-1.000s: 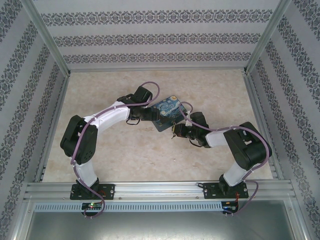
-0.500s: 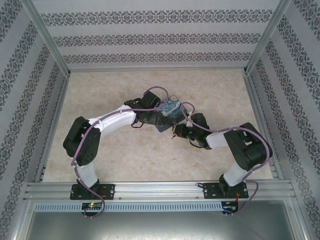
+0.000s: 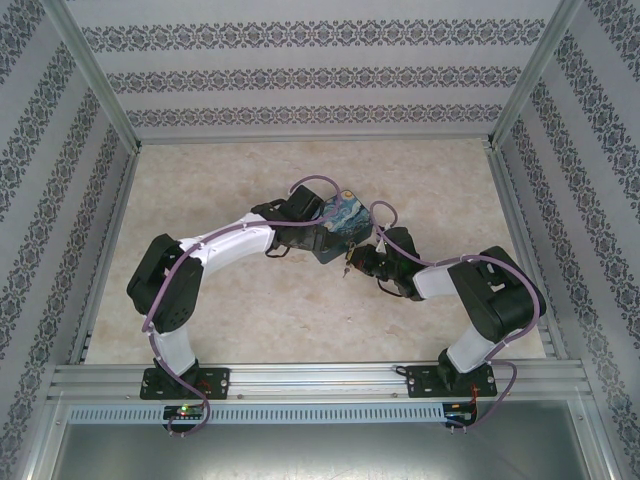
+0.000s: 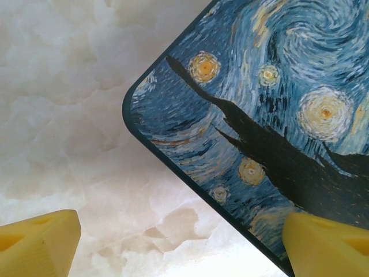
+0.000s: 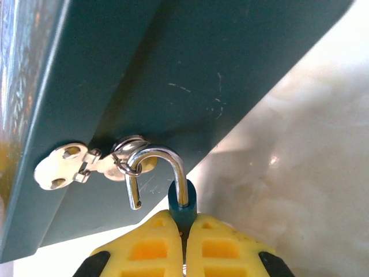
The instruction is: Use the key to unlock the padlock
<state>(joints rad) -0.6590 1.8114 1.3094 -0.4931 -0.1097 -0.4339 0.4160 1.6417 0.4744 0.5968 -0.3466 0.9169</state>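
Right end effector (image 5: pixel 184 225) clenched on padlock (image 5: pixel 183 206), left end effector (image 4: pixel 184 242) released, straddling box (image 4: pixel 259 115) edge

The padlock (image 5: pixel 182 206) is a tiny blue-bodied lock at the near side of the box (image 5: pixel 190 69), mid-table, its body pinched by the right gripper (image 5: pixel 183 224). Its silvery loop stands sprung open. One leg sits in the body, and the free end hooks through a small ring (image 5: pixel 123 163) on the box's clasp (image 5: pixel 63 167).
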